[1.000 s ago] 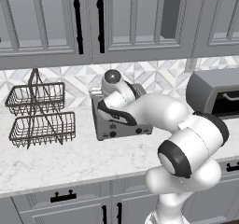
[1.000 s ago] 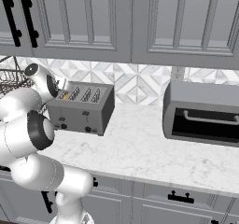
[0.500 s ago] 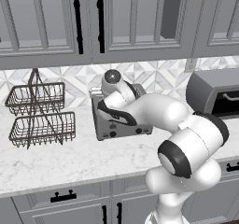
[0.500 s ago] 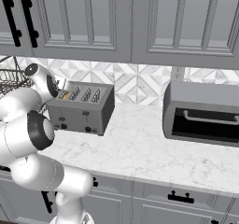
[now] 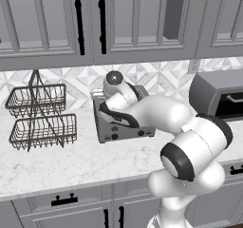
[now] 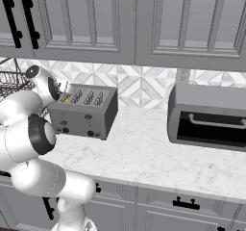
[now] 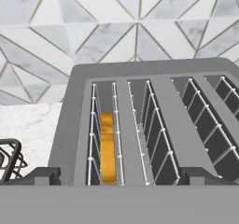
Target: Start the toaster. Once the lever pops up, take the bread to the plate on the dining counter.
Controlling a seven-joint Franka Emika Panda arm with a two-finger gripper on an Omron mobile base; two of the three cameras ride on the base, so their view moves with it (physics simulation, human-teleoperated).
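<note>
Toaster, left base view: we see the toaster [image 5: 124, 126] on the worktop [image 5: 71, 160], toward its back edge by the tiled wall, mostly hidden behind the arm.
Gripper, left base view: we see the hand bent down over the toaster top; fingertips hidden, so we cannot tell whether they are apart or together.
Neighbours, left base view: two-tier wire basket [image 5: 42, 118] near the left end of the worktop, well apart from the toaster; toaster oven [image 5: 218, 95] at the right edge.
Toaster, right base view: we see the toaster [image 6: 86, 112] with slots up, levers and knobs on the front face, standing toward the back of the worktop [image 6: 153, 158].
Bread, right base view: orange sliver of the bread [image 6: 67, 98] in the slot at the left end.
Oven, right base view: toaster oven [image 6: 209, 117] well apart to the right, handle across its front.
Bread, hand view: we see the bread [image 7: 108, 148] sunk upright in the leftmost slot of the toaster [image 7: 158, 78].
Gripper, hand view: gripper [image 7: 123, 176] with tips spread wide, one near each bottom corner, nothing between them.
</note>
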